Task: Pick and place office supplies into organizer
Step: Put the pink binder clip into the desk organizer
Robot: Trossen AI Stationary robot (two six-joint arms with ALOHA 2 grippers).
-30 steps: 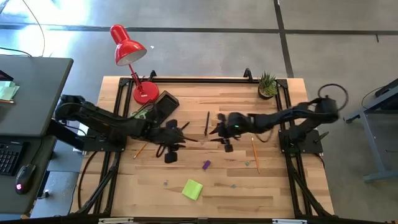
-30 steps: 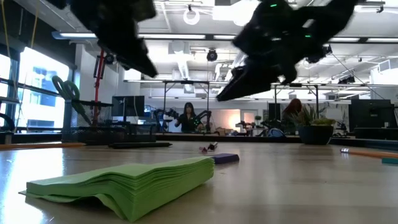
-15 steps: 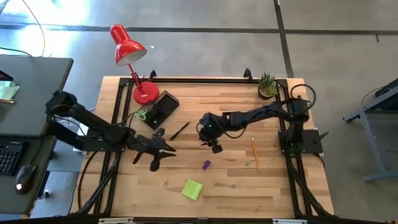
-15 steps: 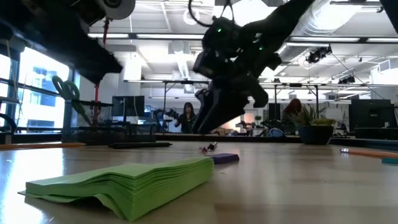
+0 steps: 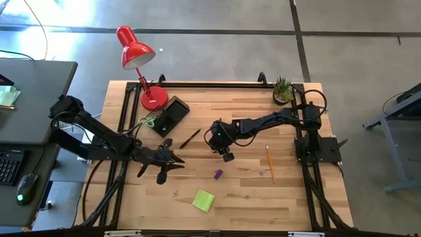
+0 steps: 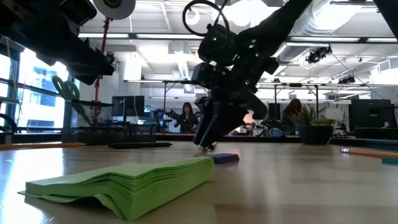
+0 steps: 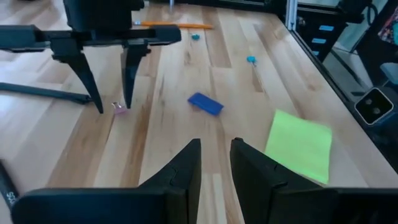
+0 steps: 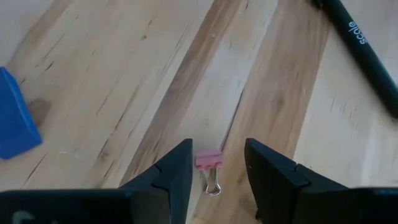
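My right gripper (image 8: 217,151) is open and points down at the middle of the table. Its fingers stand on either side of a small pink binder clip (image 8: 208,160) that lies flat on the wood, and I see no touch. The left wrist view shows the same: right gripper (image 7: 112,104), clip (image 7: 119,109). My left gripper (image 7: 216,158) hovers open by a narrow gap, nearer the table's left (image 5: 161,163). The black organizer (image 5: 172,113) sits far-left, with green scissors handles (image 5: 150,122) beside it. A dark pen (image 5: 191,138), a purple piece (image 5: 218,174) and a lime sticky-note pad (image 5: 204,200) lie on the table.
A red desk lamp (image 5: 151,97) stands at the far-left corner and a small potted plant (image 5: 283,91) at the far-right. An orange pencil (image 5: 269,158) lies right of the right gripper. Tiny clips (image 5: 175,193) (image 5: 247,195) dot the near half.
My right gripper has moved toward the table's left and come down, so its open fingers now straddle the pink clip. My left gripper has drawn back toward the table's left and slightly toward the near edge.
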